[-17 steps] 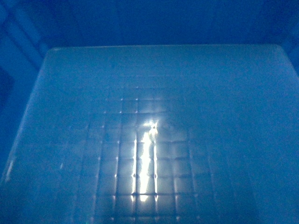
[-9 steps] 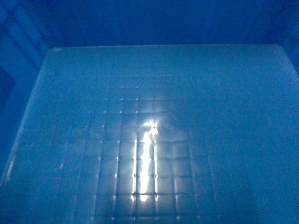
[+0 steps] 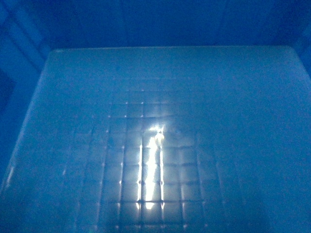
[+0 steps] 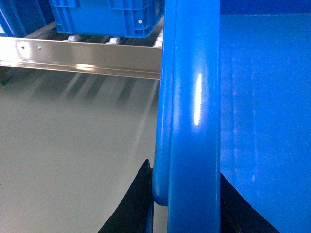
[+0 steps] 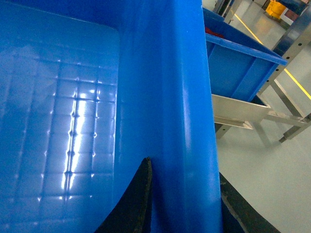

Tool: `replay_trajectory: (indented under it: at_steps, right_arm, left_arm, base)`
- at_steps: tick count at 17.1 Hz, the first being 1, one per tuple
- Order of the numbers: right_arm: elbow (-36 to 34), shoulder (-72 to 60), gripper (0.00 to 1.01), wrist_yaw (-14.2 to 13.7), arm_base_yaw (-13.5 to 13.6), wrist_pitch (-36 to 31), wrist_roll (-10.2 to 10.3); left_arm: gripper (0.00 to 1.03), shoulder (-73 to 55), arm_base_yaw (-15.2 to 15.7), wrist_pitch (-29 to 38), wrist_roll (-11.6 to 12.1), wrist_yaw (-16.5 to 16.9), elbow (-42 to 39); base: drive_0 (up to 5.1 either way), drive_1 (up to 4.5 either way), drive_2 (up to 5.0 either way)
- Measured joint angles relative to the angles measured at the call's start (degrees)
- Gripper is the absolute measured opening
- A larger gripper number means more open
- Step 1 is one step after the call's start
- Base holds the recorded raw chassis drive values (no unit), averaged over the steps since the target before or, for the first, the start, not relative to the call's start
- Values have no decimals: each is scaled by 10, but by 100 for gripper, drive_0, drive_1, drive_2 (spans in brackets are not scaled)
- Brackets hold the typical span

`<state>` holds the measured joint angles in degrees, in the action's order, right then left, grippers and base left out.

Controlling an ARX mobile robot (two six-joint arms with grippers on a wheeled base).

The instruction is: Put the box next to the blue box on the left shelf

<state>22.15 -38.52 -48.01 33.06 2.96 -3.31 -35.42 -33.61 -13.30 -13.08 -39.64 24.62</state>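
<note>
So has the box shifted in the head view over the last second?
No visible shift. The box fills the head view, and its floor's far edge sits at the same height in the frame throughout. Nothing fixed outside it shows, so carried motion cannot be ruled out.

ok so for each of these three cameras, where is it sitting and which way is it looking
Head: on the robot, looking down into the box, floor grid filling the frame; no robot parts show.
Left wrist: on the left arm, looking along the box's rim toward the shelf and another crate; left tool straddles the rim.
Right wrist: on the right arm, looking along the opposite rim; right tool straddles it.
Head and right wrist share the gridded floor.
</note>
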Motion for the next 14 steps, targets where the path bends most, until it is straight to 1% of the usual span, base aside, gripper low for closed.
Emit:
replay_trajectory:
  at_steps: [14]
  right_arm:
    - [0, 0, 22, -1, 0, -1, 0]
  left_arm:
    - [19, 1, 0, 0, 0, 0, 0]
  base:
    - [4, 436, -427]
